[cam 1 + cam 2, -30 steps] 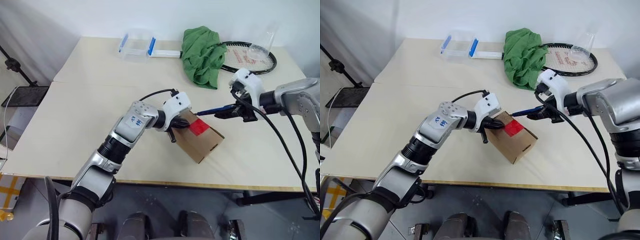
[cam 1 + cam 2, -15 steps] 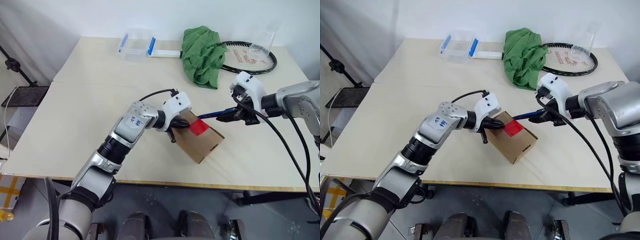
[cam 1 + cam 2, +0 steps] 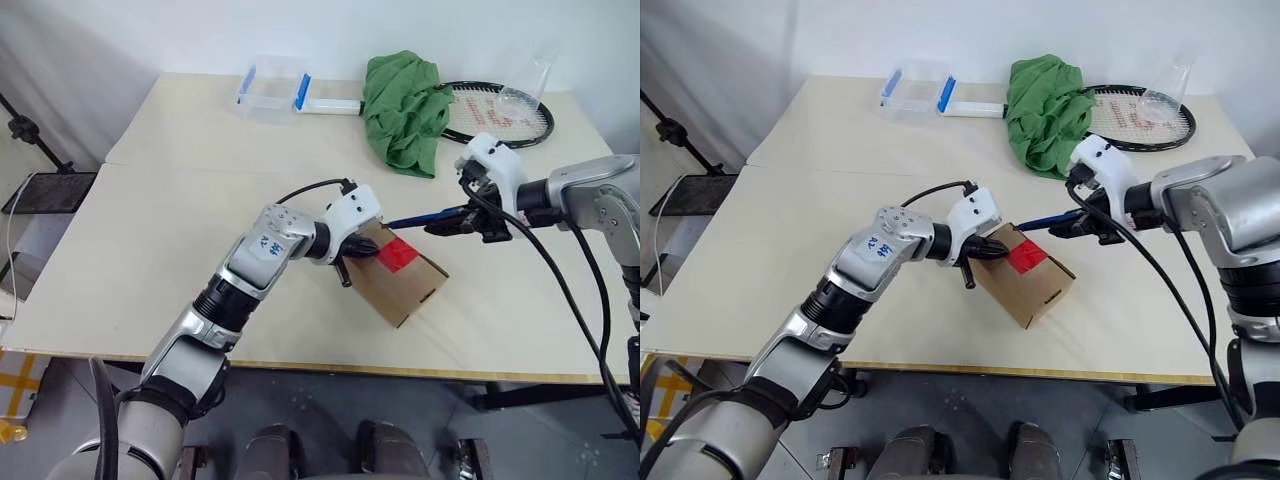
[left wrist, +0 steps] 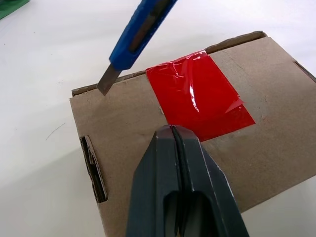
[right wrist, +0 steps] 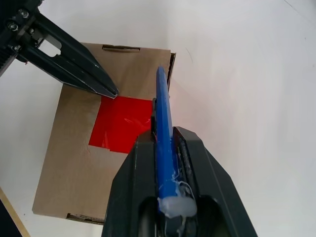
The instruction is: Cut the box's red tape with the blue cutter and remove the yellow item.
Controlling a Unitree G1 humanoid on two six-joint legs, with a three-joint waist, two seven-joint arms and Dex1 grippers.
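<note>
The brown cardboard box (image 3: 402, 278) lies on the table, with the red tape (image 3: 398, 254) across its top seam. My left gripper (image 3: 362, 250) is shut, its fingertips (image 4: 173, 136) pressing on the box top at the edge of the red tape (image 4: 200, 96). My right gripper (image 3: 462, 222) is shut on the blue cutter (image 3: 420, 217). The cutter's (image 4: 140, 29) blade tip sits at the box's top edge, just beside the tape. In the right wrist view the cutter (image 5: 163, 111) points over the box's edge next to the tape (image 5: 121, 123). The yellow item is beside the table's front-left corner.
At the back of the table stand a clear plastic container with blue clips (image 3: 272, 92), a green cloth (image 3: 403, 110), a racket (image 3: 500, 115) and a glass flask (image 3: 525, 88). The table's front edge (image 3: 330, 368) runs close to the box.
</note>
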